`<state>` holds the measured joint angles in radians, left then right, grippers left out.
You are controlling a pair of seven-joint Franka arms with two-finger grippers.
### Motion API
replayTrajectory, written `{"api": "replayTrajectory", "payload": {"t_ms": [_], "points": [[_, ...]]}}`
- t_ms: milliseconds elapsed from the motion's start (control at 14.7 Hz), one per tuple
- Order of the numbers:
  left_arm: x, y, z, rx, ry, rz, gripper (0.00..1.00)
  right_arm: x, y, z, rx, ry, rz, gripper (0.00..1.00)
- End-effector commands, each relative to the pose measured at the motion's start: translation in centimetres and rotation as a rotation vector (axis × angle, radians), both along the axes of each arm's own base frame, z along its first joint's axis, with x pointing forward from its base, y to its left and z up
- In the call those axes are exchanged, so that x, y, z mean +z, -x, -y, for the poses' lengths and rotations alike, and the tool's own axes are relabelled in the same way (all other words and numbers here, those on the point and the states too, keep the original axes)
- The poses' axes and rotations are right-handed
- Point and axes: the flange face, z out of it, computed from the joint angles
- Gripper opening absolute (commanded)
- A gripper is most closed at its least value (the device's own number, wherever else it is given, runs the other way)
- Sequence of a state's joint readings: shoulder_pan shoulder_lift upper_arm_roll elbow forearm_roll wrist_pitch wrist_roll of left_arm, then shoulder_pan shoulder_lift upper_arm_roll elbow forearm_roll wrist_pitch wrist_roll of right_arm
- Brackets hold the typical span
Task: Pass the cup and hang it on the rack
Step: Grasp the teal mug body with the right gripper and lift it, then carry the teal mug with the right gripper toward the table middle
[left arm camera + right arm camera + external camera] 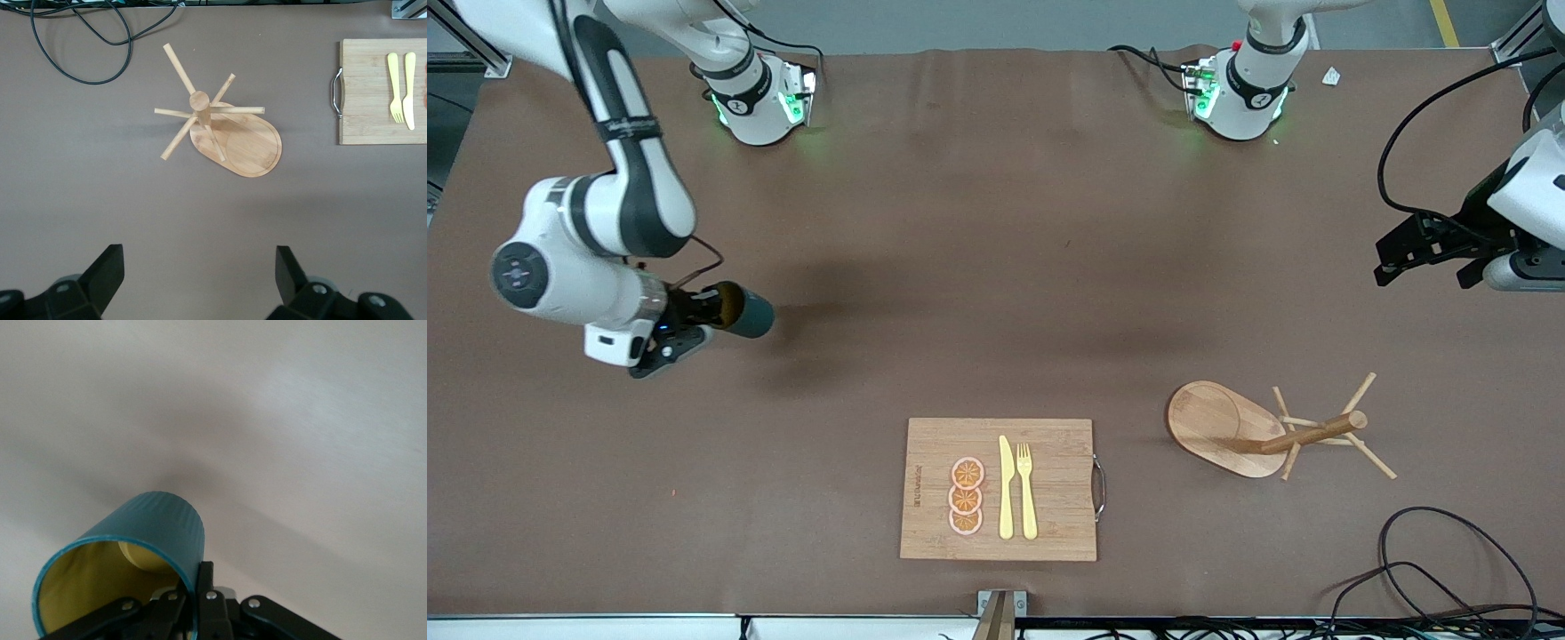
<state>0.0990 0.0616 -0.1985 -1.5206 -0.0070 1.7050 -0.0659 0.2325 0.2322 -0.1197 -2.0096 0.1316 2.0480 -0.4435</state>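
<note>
Already the right gripper grips the cup by its rim, the cup lying sideways above the counter's right-arm end. Its bottom points toward the open left gripper, which waits over the left-arm edge above the rack

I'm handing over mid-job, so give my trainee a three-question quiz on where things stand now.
1. True or false: the right gripper holds the cup by its rim.
2. What is the left gripper doing? A) hanging open above the table B) gripping the rack C) lifting the fork
3. Fill in: on the cutting board, the knife lies between the fork and the ___ slices.

Key: 1 true; 2 A; 3 orange.
</note>
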Motion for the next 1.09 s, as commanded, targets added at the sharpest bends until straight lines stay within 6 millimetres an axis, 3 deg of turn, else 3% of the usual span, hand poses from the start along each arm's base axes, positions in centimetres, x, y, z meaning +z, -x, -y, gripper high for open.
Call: {"api": "replayTrajectory", "payload": {"t_ms": [0,204,613,885,1022], "points": [[0.4,0.0,0.0,-0.011,0.0,-0.004,1.0,1.0,1.2,-7.6,-0.001,0.021,0.017,0.0],[0.4,0.0,0.0,-0.011,0.0,-0.004,1.0,2.8,1.3,-14.5,0.062,0.008,0.07,0.0],[0.4,0.0,-0.1,-0.009,0.0,-0.004,1.0,-0.3,1.7,-29.5,-0.133,0.068,0.105,0.0],[0.4,0.0,-0.1,-0.011,0.0,-0.004,1.0,-4.0,1.9,-36.8,-0.127,0.087,0.126,0.0],[0.4,0.0,-0.1,-0.011,0.0,-0.004,1.0,-5.1,2.0,-37.9,-0.123,0.096,0.129,0.0]]}}
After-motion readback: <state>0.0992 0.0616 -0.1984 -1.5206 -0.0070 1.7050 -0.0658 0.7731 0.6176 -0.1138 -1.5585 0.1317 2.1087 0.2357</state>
